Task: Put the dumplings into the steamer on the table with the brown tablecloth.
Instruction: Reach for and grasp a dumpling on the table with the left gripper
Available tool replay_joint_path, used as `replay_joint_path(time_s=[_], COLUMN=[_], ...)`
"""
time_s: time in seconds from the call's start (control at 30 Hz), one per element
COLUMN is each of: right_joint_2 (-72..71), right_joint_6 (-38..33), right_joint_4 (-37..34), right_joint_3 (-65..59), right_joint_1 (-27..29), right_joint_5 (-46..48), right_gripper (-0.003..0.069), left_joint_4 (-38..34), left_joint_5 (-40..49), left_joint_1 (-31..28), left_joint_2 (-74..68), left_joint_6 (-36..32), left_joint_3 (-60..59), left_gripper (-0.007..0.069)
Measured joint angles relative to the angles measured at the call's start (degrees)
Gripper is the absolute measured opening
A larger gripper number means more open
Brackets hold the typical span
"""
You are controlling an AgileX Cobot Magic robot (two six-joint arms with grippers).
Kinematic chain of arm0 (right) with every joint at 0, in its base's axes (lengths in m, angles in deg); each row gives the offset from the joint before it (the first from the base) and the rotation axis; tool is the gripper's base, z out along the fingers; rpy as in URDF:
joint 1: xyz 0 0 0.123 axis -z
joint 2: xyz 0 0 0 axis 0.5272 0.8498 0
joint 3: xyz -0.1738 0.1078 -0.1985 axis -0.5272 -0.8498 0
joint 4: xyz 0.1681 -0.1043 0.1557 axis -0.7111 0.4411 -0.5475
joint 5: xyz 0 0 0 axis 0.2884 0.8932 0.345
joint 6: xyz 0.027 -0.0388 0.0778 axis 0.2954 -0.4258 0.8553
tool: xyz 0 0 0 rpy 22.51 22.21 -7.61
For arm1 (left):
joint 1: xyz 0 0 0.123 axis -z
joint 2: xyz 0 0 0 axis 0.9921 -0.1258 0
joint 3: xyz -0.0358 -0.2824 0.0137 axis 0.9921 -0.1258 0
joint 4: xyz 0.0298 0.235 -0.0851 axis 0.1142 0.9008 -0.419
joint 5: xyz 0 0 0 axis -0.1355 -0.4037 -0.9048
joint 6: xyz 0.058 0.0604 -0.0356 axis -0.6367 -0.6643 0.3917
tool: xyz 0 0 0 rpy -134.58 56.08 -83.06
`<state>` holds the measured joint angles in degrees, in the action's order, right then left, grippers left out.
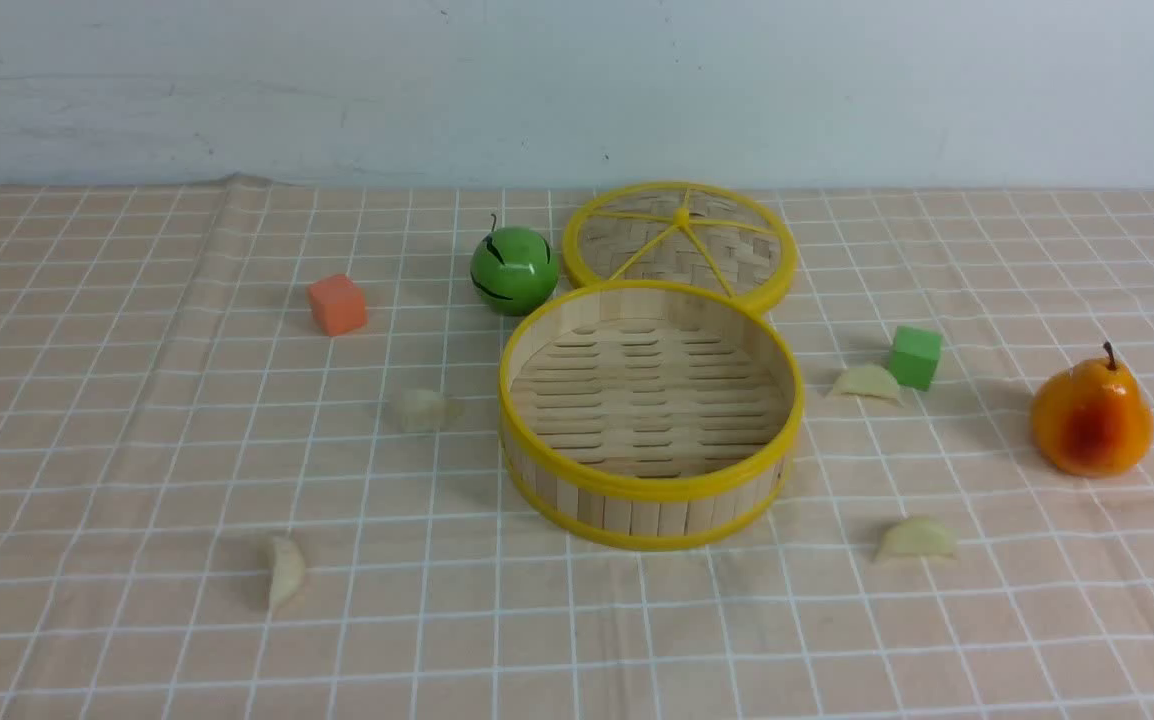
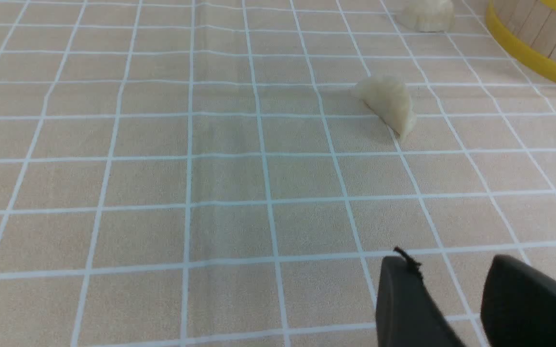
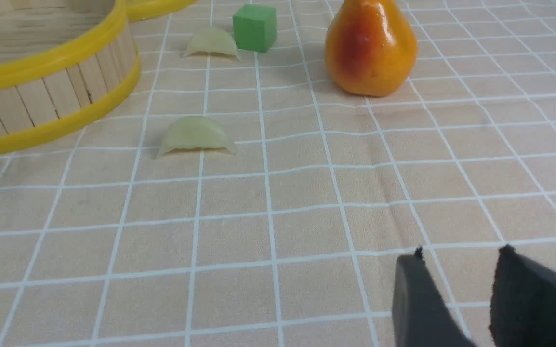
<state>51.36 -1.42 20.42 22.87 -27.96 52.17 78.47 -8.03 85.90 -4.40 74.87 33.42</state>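
Four small, pale cream, crescent-shaped toy dumplings (image 1: pixel 421 409) lie on the light brown, white-gridded fabric tablecloth (image 1: pixel 137 450). All are outside the round bamboo steamer (image 1: pixel 637 505) with yellow rims at the centre of my front view. Two sit left of the steamer, at mid-left and lower left. Two sit right of it, the farther one just beside a small green cube (image 1: pixel 914 356), with an orange-yellow pear (image 1: pixel 1092 415) near the right edge. The flat woven yellow-spoked lid (image 1: pixel 679 245) lies behind the steamer.

I see the left gripper (image 2: pixel 446 260) through its wrist camera. Its black fingers stand parted with nothing between them, angled over bare cloth, and a dumpling lies ahead, well apart. The right gripper (image 3: pixel 456 255) is posed likewise, fingers spread and empty, facing another dumpling near the steamer's wall.
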Motion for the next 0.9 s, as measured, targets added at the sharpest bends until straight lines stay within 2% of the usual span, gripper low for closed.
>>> replay_joint_path(time_s=[0.53, 0.9], right_joint_2=[0.0, 0.0], right_joint_6=[0.0, 0.0], right_joint_4=[0.0, 0.0], right_joint_3=[0.0, 0.0], right_joint_1=[0.0, 0.0], right_joint_5=[0.0, 0.0], right_gripper=[0.0240, 0.0240], left_joint_4=[0.1, 3.3], left_joint_5=[0.0, -0.4], left_joint_1=[0.0, 0.0], left_joint_2=[0.0, 0.0], left_joint_6=[0.0, 0.0], left_joint_3=[0.0, 0.0], left_gripper=[0.0238, 0.0238])
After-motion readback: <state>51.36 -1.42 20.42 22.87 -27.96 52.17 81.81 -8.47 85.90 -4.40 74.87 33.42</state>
